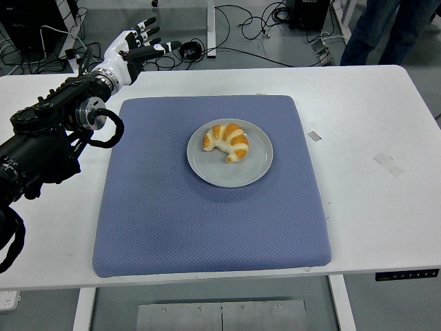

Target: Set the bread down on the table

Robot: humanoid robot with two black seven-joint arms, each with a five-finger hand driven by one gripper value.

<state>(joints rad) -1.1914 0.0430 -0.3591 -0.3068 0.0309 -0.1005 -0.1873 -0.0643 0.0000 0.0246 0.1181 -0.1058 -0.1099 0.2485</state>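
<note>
A: Near edge first. What sits on the counter (386, 227)?

B: White counter, with a blue mat (207, 207) covering most of the middle, its near edge close to the counter's near edge. Nothing on the mat's near half

A: And the bread?

B: The bread (226, 141), a croissant, golden with pale bands, lies on a grey plate (234, 172) at the mat's centre, a little toward the far side. It rests on the far-left part of the plate. Not yet on the counter itself

A: Anything to the right?

B: Two small pieces of tape (314, 136) on the bare counter right of the mat, one near the mat's edge, one further right

A: Arm position?

B: Left arm comes in from the left edge, reaching up along the mat's left side. Left hand (131, 52) is at the far-left corner, past the mat, well apart from the plate. Fingers spread apart, holding nothing

A: Beyond the counter?

B: Floor with black cables (248, 27); a person's legs (386, 31) at far right
</note>
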